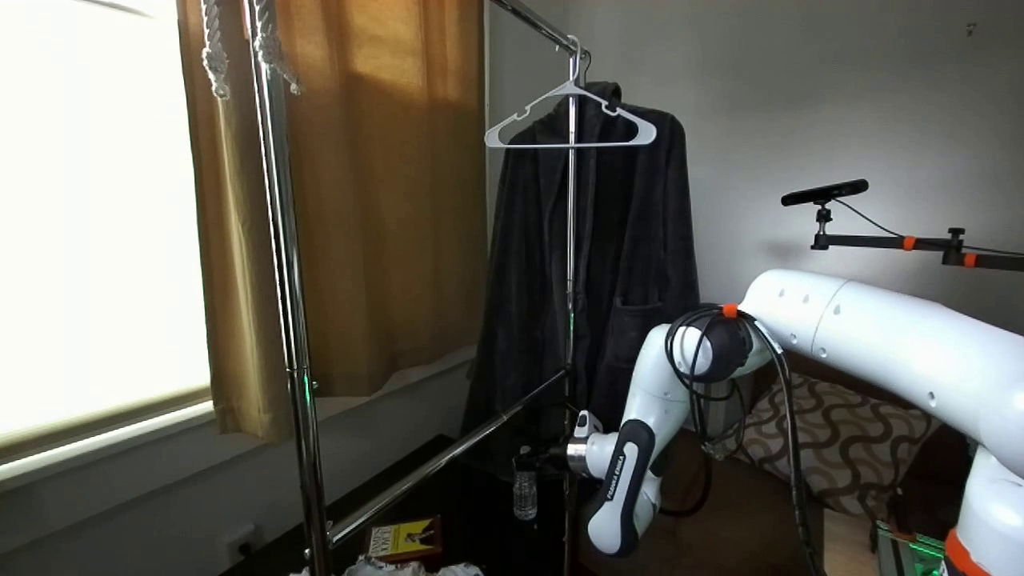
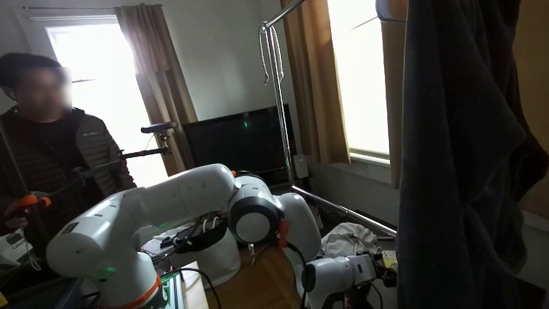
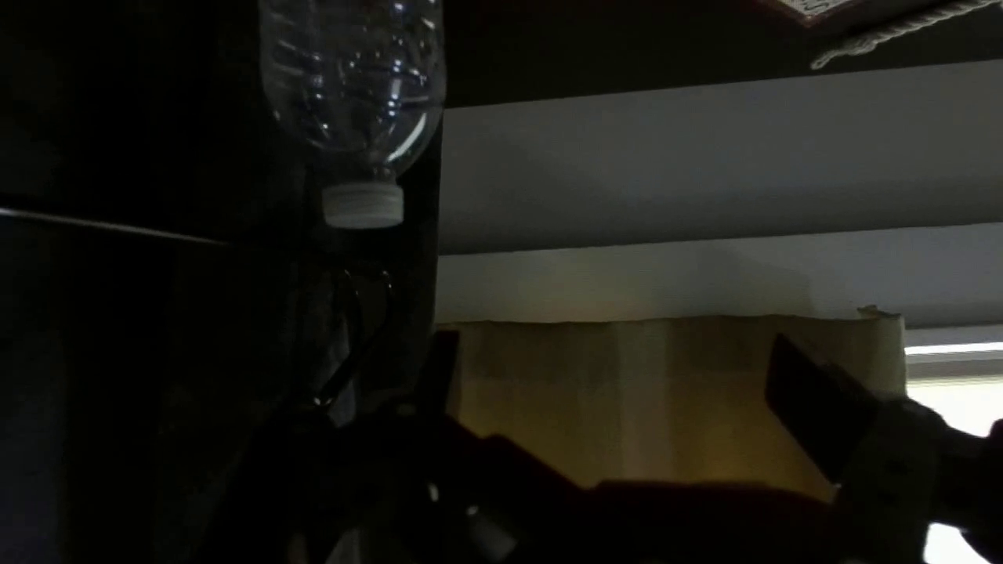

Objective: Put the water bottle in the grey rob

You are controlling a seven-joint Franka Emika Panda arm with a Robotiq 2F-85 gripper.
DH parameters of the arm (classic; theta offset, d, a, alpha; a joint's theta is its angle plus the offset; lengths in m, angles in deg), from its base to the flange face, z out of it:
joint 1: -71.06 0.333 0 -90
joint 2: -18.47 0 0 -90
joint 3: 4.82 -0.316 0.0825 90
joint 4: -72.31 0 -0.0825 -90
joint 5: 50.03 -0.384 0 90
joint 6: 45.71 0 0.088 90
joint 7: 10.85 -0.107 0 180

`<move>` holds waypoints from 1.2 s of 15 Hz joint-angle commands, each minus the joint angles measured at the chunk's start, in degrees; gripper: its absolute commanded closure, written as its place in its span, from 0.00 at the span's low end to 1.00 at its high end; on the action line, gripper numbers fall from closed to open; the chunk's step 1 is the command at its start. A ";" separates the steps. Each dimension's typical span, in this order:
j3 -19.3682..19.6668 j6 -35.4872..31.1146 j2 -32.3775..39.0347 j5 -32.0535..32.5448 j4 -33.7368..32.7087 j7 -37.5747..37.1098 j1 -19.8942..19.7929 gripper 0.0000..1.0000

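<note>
Nearest in the wrist view, the claw (image 3: 615, 352) is holding its two dark fingers (image 3: 807, 403) wide apart. Slightly farther out, the water bottle (image 3: 353, 86) is appearing outside the finger gap, its pale cap (image 3: 363, 205) pointing toward the claw's side of that view. In an exterior view, the bottle (image 1: 525, 494) is showing upright, its top level with the claw, near the lower part of the grey robe (image 1: 544, 272). Shadow is hiding what is carrying the bottle, and whether it is touching the fingers or the robe cannot be told. The robe is hanging at one end of a metal clothes rack (image 1: 276, 192), and a white hanger (image 1: 570, 88) is hanging in front of it. A book (image 1: 404, 540) is lying near the rack's lower bar (image 1: 448, 456). Farther back, a tan curtain (image 1: 384, 216) is hanging beside a bright window (image 1: 88, 224) and is also showing through the finger gap. In an exterior view, a person (image 2: 43, 146) is standing beyond the white arm (image 2: 184, 197), and a television (image 2: 236, 141) is standing in front of the wall (image 2: 231, 56).
</note>
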 commanded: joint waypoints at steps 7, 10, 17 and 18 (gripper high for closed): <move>0.07 8.24 8.18 0.10 -14.31 -12.24 -1.31 0.00; -0.08 7.33 5.73 -1.75 -10.62 -13.89 -1.92 0.00; 1.35 8.69 5.61 -8.91 -11.12 -10.85 -0.25 0.00; 1.72 9.03 5.61 -10.54 -11.47 -9.73 0.13 0.00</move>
